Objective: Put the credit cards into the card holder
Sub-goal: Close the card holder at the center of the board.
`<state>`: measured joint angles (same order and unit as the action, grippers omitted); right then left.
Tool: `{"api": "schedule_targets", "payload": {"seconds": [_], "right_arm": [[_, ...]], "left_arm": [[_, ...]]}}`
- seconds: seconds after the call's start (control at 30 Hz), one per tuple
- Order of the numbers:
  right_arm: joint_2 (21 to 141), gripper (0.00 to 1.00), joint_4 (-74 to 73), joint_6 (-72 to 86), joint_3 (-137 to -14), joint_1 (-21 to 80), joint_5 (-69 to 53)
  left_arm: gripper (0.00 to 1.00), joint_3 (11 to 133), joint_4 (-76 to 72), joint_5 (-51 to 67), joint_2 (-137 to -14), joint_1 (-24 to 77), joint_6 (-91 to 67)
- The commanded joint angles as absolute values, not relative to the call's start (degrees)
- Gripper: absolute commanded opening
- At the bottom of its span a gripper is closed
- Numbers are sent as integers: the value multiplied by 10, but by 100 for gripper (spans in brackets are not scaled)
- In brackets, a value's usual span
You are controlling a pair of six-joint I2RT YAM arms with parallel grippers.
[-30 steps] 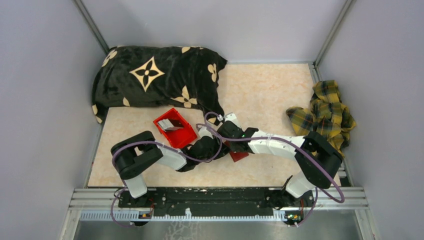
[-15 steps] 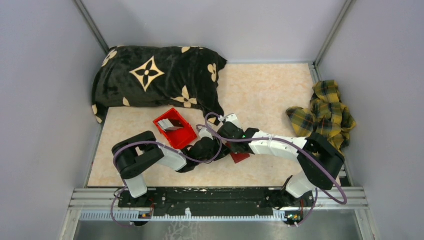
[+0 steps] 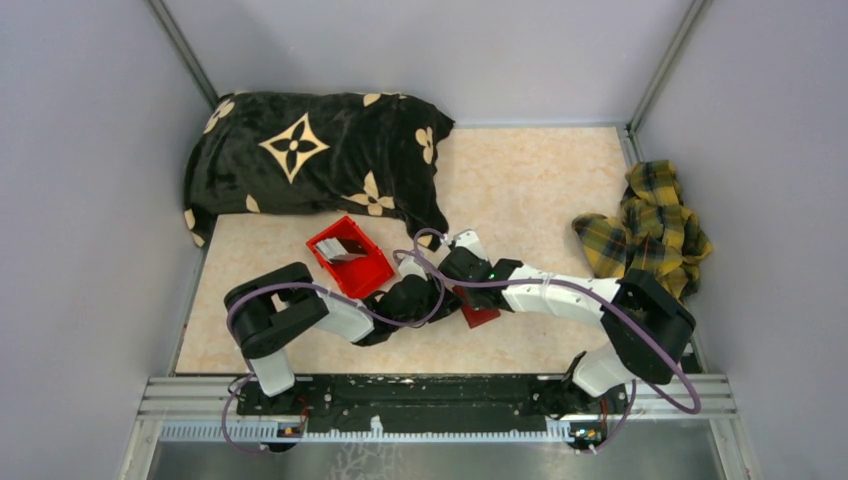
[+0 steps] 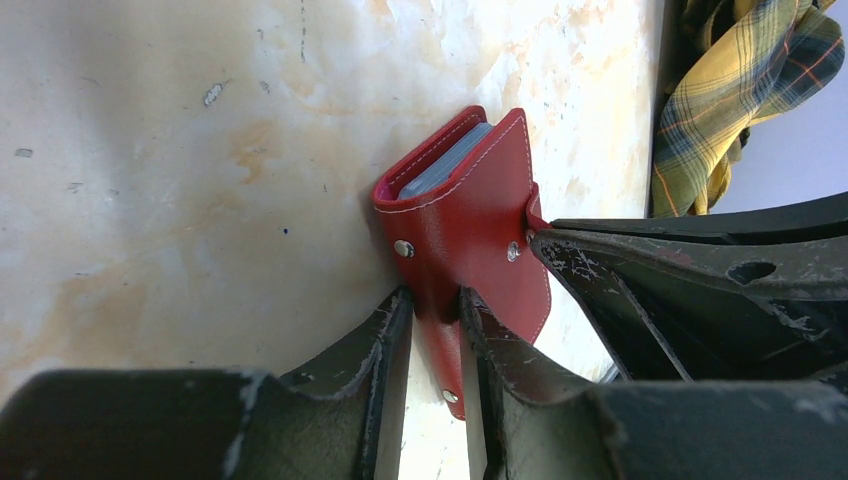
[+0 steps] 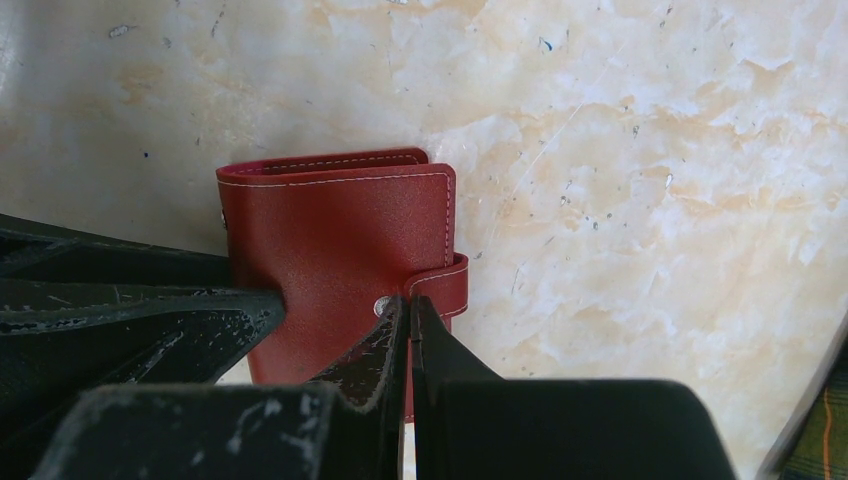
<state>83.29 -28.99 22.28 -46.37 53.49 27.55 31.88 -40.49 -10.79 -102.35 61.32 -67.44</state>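
The tabletop (image 3: 530, 180) is pale and marbled, with grey walls (image 3: 420, 50) around it. A black pillow (image 3: 300, 150) lies in the far left corner and a yellow check cloth (image 3: 650, 225) at the right edge. The left gripper (image 4: 435, 300) pinches the red card holder (image 4: 465, 220), which sits near the middle of the tabletop. The right gripper (image 5: 410, 305) has its jaws pressed tight together, with the tips on the snap tab. The red bin (image 3: 375, 275), left of the middle, has the pale credit cards (image 3: 347, 250) in it.
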Motion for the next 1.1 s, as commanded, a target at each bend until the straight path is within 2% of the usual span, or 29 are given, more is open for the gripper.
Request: {"api": "schedule_targets", "payload": {"seconds": [0.0, 1.07], "right_arm": [[810, 0, -287, 227, -461, 541, 280], [823, 0, -294, 252, -450, 574, 276]], "left_arm": [[32, 293, -280, -88, -1062, 621, -657], [31, 301, -284, -86, -1068, 626, -658]]}}
